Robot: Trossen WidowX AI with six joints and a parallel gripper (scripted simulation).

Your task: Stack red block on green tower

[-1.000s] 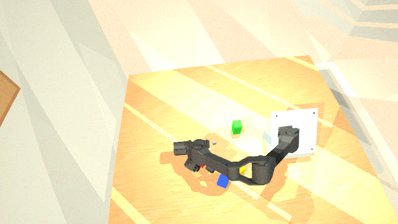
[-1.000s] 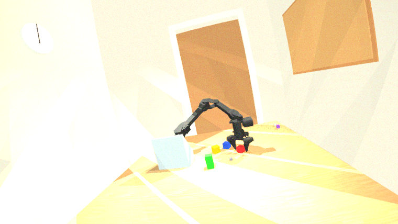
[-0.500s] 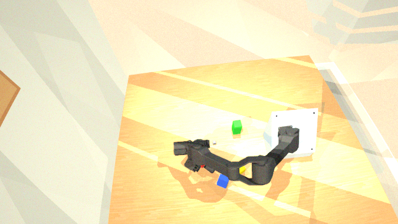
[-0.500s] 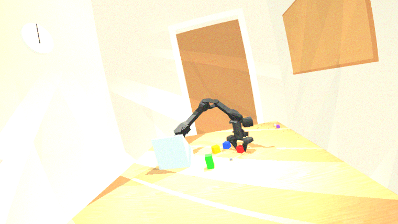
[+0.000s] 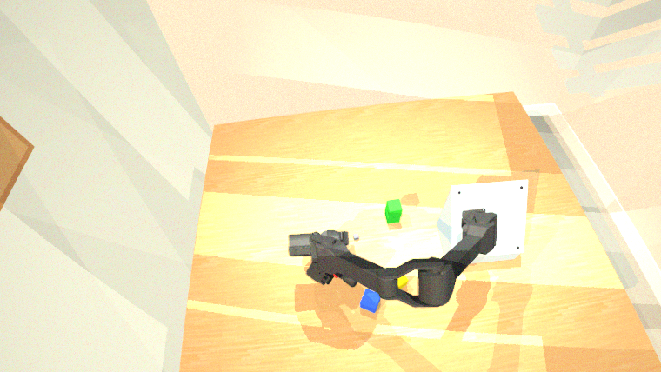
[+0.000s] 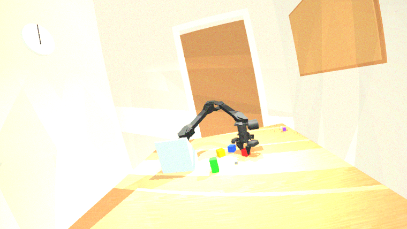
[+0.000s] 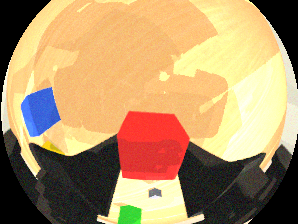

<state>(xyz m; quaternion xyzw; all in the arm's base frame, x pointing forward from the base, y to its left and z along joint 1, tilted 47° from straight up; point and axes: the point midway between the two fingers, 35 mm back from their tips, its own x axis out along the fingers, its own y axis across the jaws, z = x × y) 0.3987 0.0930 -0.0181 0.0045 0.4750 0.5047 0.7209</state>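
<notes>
Red block (image 6: pixel 244 152) sits low on the wooden table (image 6: pixel 284 182), squeezed tight in the claw (image 6: pixel 245 148), with the green tower (image 6: pixel 213 165) standing well apart and the blue block (image 6: pixel 231 148) near.

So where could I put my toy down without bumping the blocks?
Crowded: the blue block and yellow block sit close by the arm, whose gripper is shut on the red block. Freer: beyond the green tower, toward the table's far edge.
</notes>
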